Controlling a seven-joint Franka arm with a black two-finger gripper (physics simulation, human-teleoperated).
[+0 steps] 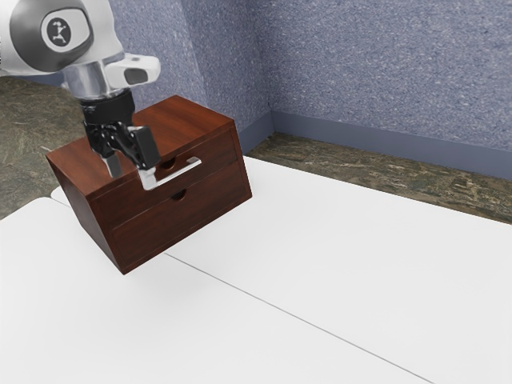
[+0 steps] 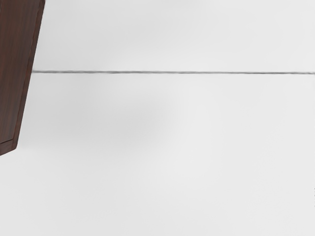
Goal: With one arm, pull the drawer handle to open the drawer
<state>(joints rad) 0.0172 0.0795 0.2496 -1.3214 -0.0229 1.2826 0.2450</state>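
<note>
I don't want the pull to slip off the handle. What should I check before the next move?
1. Gripper at the upper drawer's handle: ok, it is at the handle's end.
2. Handle clamped from both sides: not ok, the fingers stand apart.
3. Upper drawer shut and ready to pull: ok, its front looks flush.
4. Cabinet flat on the table: cannot tell.

Dark red-brown wooden drawer cabinet (image 1: 192, 120) with fine grain and a soft satin sheen, pale silvery metal-looking bar handle (image 1: 176, 174), smooth matt white table top (image 1: 344, 264), matt black gripper (image 1: 130, 170), glossy white arm shell (image 1: 100, 24), rough speckled blue-grey wall (image 1: 376, 56) far right, coarse mottled brown floor (image 1: 400, 168).
</note>
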